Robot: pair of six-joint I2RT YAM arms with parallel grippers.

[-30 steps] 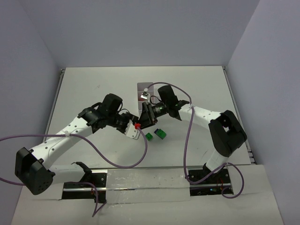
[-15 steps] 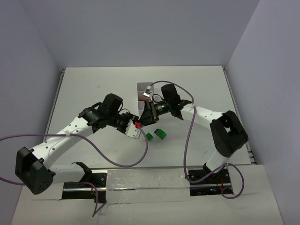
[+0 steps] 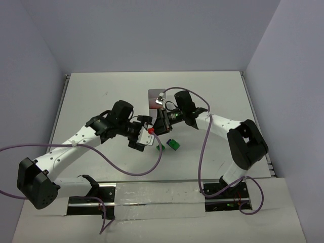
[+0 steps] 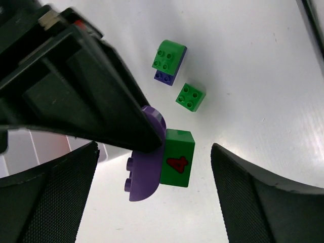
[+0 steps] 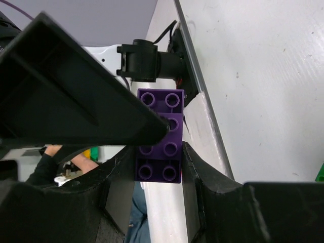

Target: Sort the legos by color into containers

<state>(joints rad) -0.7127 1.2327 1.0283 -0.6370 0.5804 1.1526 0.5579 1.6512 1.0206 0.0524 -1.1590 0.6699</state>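
A purple lego (image 5: pixel 159 136) with a green lego marked with a red 4 (image 4: pixel 177 157) stuck to its side hangs above the table. My right gripper (image 5: pixel 157 164) is shut on the purple one, a finger pressing each side. Wide open, my left gripper (image 4: pixel 154 149) has its pads apart from the pair on both sides; its black finger (image 5: pixel 76 96) crosses the right wrist view. From above, the left gripper (image 3: pixel 146 132) and right gripper (image 3: pixel 161 126) meet just in front of the white containers (image 3: pixel 153 95).
On the table lie a green lego stacked on a dark purple one (image 4: pixel 169 61) and a single green lego (image 4: pixel 191 96), seen from above as the stacked pair (image 3: pixel 173 144) and the single green lego (image 3: pixel 161 147), near the grippers. Purple cables trail from both arms.
My left gripper has opened wide and let go of the joined legos. The right gripper has closed further on the purple one. Both arms stayed nearly in place.
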